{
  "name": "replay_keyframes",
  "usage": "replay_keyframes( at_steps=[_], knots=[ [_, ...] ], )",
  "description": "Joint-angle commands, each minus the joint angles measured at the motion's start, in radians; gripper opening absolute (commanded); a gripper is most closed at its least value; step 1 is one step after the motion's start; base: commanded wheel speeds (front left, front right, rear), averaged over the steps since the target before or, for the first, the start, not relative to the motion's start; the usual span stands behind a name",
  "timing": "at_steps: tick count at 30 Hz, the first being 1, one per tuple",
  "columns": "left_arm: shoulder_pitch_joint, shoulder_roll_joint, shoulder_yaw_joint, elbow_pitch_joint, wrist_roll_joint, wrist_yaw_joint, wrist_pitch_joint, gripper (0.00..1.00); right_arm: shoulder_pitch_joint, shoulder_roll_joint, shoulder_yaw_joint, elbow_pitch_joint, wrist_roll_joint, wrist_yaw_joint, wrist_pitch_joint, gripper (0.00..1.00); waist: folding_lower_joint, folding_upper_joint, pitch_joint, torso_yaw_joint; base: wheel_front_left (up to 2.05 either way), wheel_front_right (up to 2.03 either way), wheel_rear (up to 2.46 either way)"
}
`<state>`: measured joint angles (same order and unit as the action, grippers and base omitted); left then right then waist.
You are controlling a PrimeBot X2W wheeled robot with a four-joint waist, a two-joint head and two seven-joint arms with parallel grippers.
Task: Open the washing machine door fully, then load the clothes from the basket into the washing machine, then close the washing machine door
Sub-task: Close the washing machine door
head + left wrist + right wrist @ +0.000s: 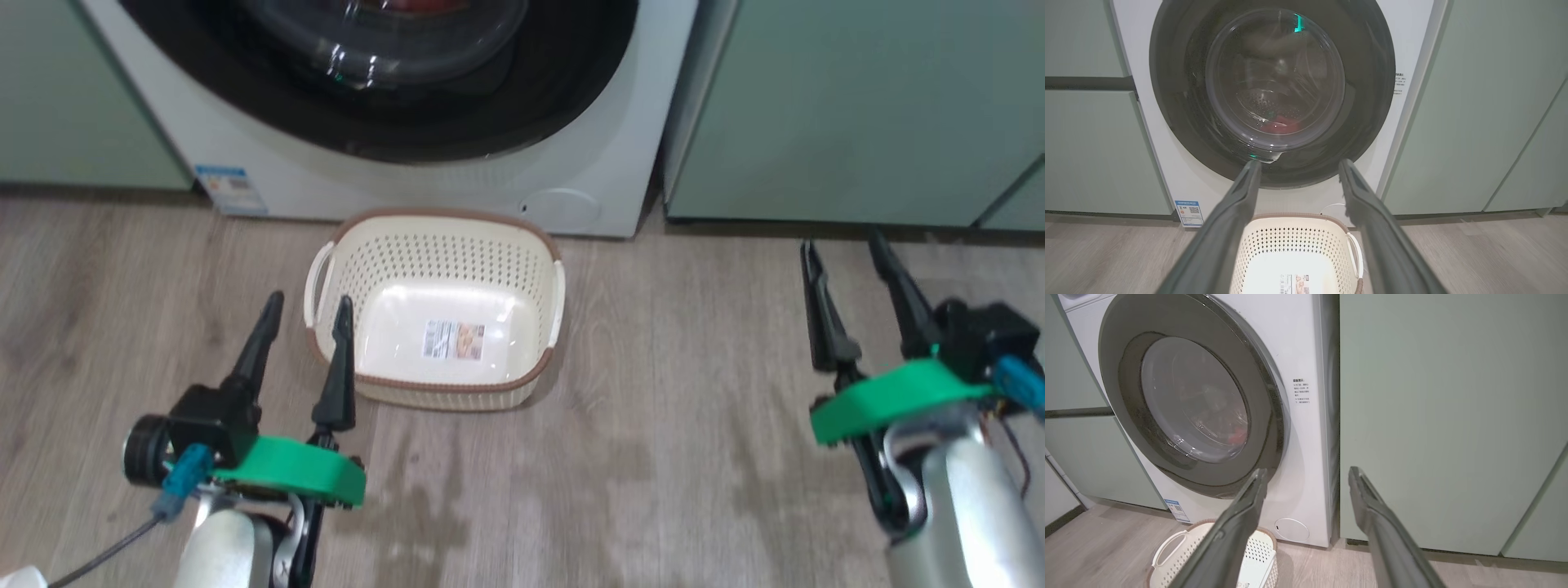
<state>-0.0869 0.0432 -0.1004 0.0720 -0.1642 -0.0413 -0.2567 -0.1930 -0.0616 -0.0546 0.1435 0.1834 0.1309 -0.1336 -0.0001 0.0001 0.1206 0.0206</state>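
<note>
Left gripper (310,299) and right gripper (842,239) gape (pointing forward, it seems).

The wood-look plank floor (694,425) carries a cream basket (441,253) with a label (454,340) on its bottom. The washing machine (563,163) stands just beyond at the basket's 12 o'clock. Pale green cabinets (857,106) stand at 10 and 2 o'clock.

Our head view's top edge cuts off the glossy black-rimmed round glass door (392,106). We see red fabric (1280,121) blurred behind it. The label (454,340) in the cream perforated basket (433,253) is unreadable.
</note>
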Motion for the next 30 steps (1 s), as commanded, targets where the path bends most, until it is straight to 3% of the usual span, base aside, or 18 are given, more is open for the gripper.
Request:
replay_keyframes(
  at_steps=[1, 14, 30],
  knots=[
    [-0.012, 0.015, 0.025, -0.027, 0.008, -0.004, -0.005, 1.0, 0.002, 0.009, 0.019, -0.048, -0.008, 0.0, 0.009, 1.0, 0.0001, -0.0001, -0.023, -0.018, 0.0, 0.0, 0.0],
    [0.048, 0.017, 0.005, -0.001, 0.01, -0.008, -0.005, 1.0, 0.22, 0.011, -0.037, -0.197, 0.01, 0.0, 0.072, 1.0, 0.0001, -0.0001, -0.112, -0.036, 0.0, 0.0, 0.0],
    [0.06, 0.02, -0.008, -0.002, -0.002, 0.006, -0.002, 1.0, 0.274, 0.011, -0.065, -0.262, 0.012, 0.0, 0.1, 1.0, 0.0001, -0.0001, -0.124, -0.042, 0.0, 0.0, 0.0]
  ],
)
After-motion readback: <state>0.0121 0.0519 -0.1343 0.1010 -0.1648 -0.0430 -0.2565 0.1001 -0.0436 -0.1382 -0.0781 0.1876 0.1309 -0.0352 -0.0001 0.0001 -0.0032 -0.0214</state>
